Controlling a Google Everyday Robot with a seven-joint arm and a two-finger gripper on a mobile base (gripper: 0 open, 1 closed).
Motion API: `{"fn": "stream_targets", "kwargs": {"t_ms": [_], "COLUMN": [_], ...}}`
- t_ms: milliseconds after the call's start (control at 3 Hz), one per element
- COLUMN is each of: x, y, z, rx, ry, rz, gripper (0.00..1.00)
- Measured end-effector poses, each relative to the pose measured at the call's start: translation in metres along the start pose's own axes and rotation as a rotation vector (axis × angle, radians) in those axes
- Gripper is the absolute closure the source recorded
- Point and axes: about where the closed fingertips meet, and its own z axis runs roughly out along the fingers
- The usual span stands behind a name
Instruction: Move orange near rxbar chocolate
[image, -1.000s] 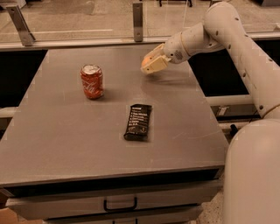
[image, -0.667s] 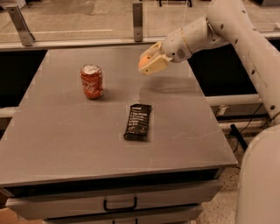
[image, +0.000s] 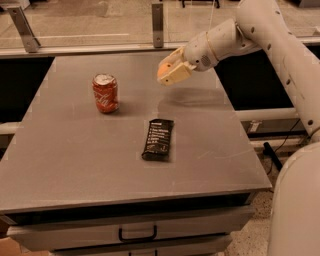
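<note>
My gripper (image: 169, 73) hangs above the far middle of the grey table (image: 75, 160), reaching in from the right. It is shut on the orange (image: 162, 70), of which only a small orange patch shows between the cream fingers. The rxbar chocolate (image: 158, 139), a flat black wrapper with white text, lies on the table in front of the gripper, nearer to me. The orange is held in the air, well behind the bar and apart from it.
A red soda can (image: 105, 93) stands upright on the table's left part, left of the gripper. A drawer with a black handle (image: 137, 233) is under the front edge. A glass rail with metal posts (image: 158, 22) runs along the back.
The gripper with the orange has moved a little to the left and up. The can and the bar have not moved.
</note>
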Motion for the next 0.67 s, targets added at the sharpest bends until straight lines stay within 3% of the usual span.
{"fn": "stream_targets", "kwargs": {"t_ms": [333,667], "x": [0.000,-0.005], "y": [0.027,0.080], "z": [0.009,0.024], "rx": [-0.058,-0.194], "ry": [-0.020,-0.061], "rz": [-0.020,-0.069], "gripper": [1.00,1.00]}}
